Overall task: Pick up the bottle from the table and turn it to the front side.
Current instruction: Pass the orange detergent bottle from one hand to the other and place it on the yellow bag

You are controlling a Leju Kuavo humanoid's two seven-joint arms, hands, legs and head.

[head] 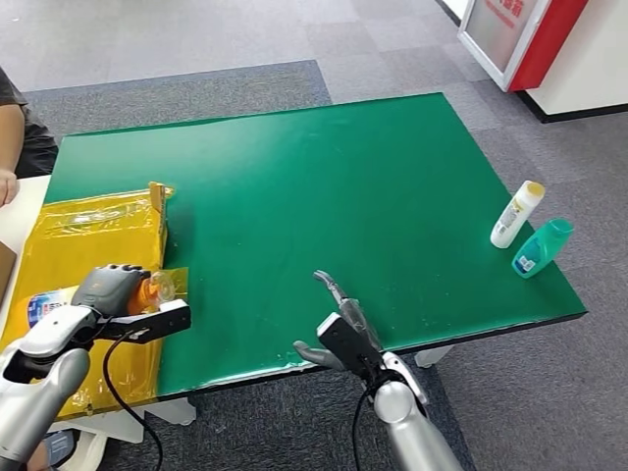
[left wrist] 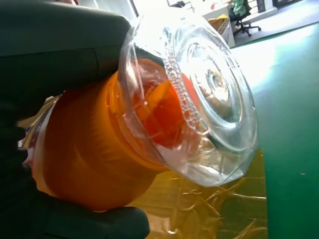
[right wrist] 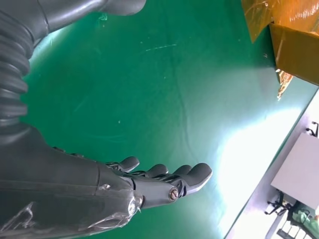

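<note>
1. The left hand (head: 111,287) grips the orange bottle (head: 140,291) near the table's left front corner, over the yellow box (head: 88,235).
2. The bottle lies roughly on its side in the hand, its clear cap (left wrist: 195,94) pointing towards the table's middle; whether it touches the box I cannot tell.
3. From the left wrist, dark fingers (left wrist: 82,221) wrap under the orange body.
4. The right hand (head: 344,334) hovers over the green table (head: 355,177) near its front edge, fingers apart and stretched, holding nothing.
5. A white bottle (head: 517,213) and a teal bottle (head: 543,247) lie just beside each other at the right edge.
6. A person's arm (head: 11,137) shows at far left.
</note>
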